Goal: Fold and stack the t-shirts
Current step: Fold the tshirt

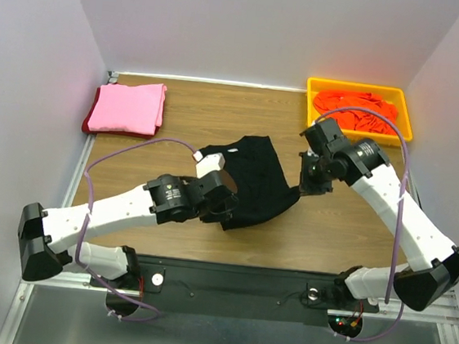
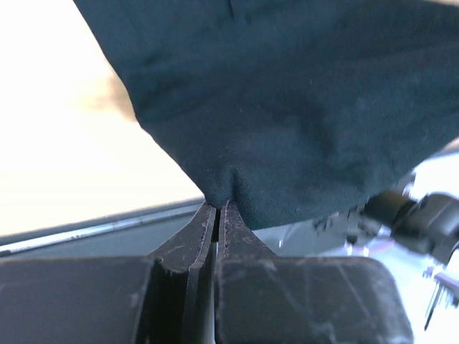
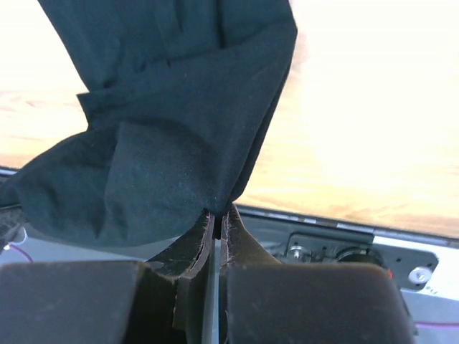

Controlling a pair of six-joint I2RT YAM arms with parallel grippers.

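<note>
The black t-shirt (image 1: 253,179) hangs bunched between both grippers above the middle of the wooden table. My left gripper (image 1: 224,206) is shut on its near left edge; in the left wrist view the cloth (image 2: 301,115) rises from the closed fingertips (image 2: 216,208). My right gripper (image 1: 304,184) is shut on its right edge; in the right wrist view the cloth (image 3: 172,122) hangs from the closed fingertips (image 3: 216,213). A folded pink t-shirt (image 1: 128,105) lies on a dark red one (image 1: 87,123) at the back left. Bright orange t-shirts (image 1: 355,106) fill the tray.
A yellow plastic tray (image 1: 314,89) stands at the back right corner. White walls close the table on the left, back and right. A black rail (image 1: 235,279) runs along the near edge by the arm bases.
</note>
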